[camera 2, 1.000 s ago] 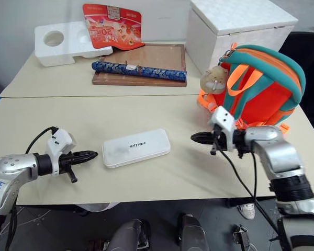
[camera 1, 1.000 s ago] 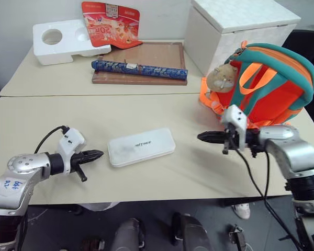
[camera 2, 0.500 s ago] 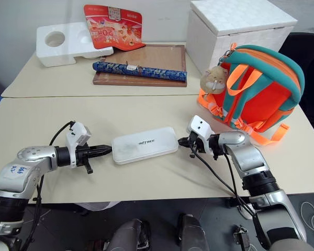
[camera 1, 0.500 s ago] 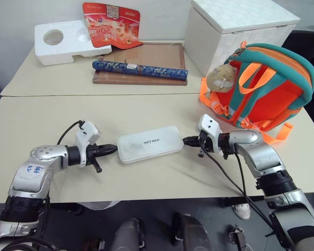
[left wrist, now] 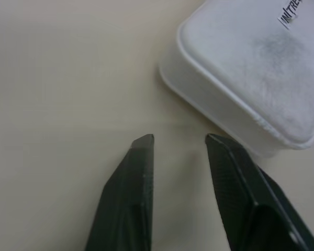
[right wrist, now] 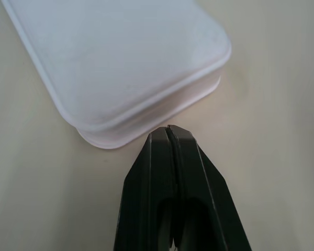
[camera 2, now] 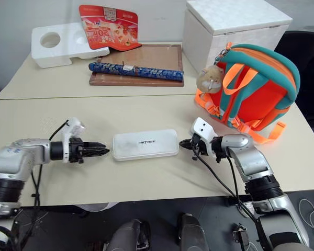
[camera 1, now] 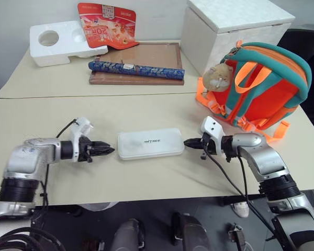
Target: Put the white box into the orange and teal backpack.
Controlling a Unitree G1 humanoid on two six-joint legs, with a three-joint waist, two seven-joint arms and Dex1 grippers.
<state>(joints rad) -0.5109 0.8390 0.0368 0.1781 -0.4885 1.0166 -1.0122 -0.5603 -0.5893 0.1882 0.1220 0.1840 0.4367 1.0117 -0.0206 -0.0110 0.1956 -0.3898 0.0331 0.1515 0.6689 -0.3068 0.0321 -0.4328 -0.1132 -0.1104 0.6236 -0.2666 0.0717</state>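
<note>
The white box [camera 1: 150, 143] lies flat on the beige tabletop [camera 1: 146, 112] directly in front of me, lettered face up, between my two grippers and well apart from the orange and teal backpack [camera 1: 261, 86], which stands upright to my right in front of a large white cube box [camera 1: 233, 29]. My left gripper [left wrist: 179, 140] sits low just beside the box's left end, its fingers [left wrist: 133, 178] spread and clear of the case. My right gripper [right wrist: 169, 129] has its fingers pressed together, tip at the box's right end, holding nothing.
</note>
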